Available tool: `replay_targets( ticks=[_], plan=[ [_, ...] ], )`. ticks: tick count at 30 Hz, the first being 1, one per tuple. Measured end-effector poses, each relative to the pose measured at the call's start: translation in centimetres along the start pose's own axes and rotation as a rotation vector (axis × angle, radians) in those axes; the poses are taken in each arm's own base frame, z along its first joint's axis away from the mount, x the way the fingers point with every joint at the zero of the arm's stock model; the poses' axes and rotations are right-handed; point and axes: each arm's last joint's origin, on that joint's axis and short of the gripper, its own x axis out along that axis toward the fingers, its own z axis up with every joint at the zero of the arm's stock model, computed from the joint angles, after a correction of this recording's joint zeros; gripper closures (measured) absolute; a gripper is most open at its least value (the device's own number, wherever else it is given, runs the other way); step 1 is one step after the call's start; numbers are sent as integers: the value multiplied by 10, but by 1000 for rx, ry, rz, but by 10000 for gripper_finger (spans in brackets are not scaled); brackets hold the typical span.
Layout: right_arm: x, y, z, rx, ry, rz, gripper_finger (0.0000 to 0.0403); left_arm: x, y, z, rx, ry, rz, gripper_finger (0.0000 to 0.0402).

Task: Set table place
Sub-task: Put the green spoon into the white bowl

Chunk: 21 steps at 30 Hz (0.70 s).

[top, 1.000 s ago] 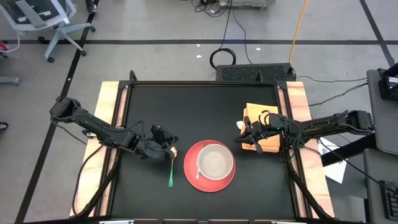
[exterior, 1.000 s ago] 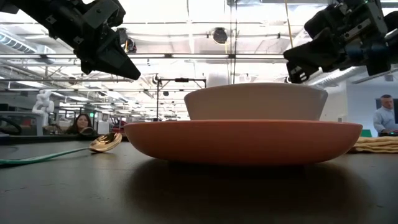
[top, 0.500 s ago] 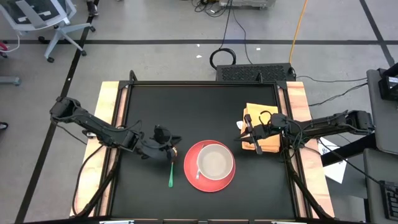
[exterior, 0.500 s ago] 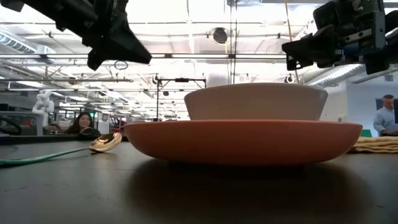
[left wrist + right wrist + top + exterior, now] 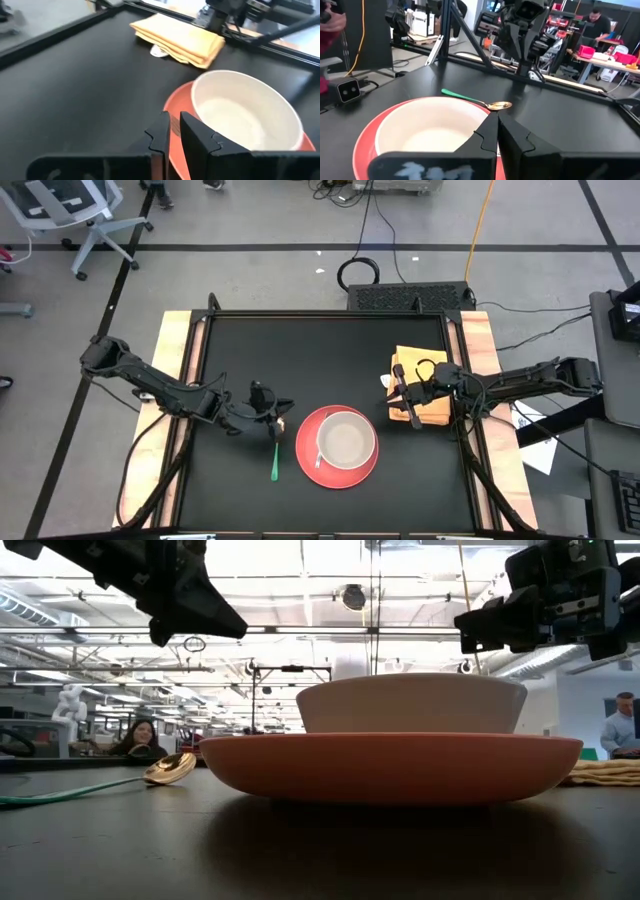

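Table [image 5: 250,345]: black top fills the middle of the high view. On it, white bowl [image 5: 346,439] in red plate [image 5: 310,465], green-handled spoon [image 5: 275,460] just left, folded yellow napkin [image 5: 432,406] to the right. Left gripper [image 5: 278,420] hovers above the spoon bowl, fingers nearly together, empty. Right gripper [image 5: 402,392] over the napkin edge, fingers pressed together. Risk: lowering closed onto the napkin would shove or unfold it. No legible writing.

Grey floor [image 5: 250,220], office chair [image 5: 70,210], cables.

White bowl [image 5: 247,107] on red plate [image 5: 180,125]; folded yellow napkin [image 5: 177,37] beyond, on table [image 5: 75,95].
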Motion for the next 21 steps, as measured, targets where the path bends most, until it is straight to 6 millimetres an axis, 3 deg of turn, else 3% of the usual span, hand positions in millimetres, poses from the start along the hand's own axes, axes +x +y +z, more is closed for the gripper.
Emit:
replay_targets(
  ticks=[7, 13, 21],
  plan=[
    [0, 0, -1, 7, 9, -1, 403, 0, -1, -1, 8, 13, -20, 355],
    [0, 1, -4, -25, 35, 4, 403, 2, 1, 4, 160, -21, -11, 355],
    [0, 0, -3, -66, 25, 2, 403, 3, 3, 4, 180, -12, -16, 355]
  ],
)
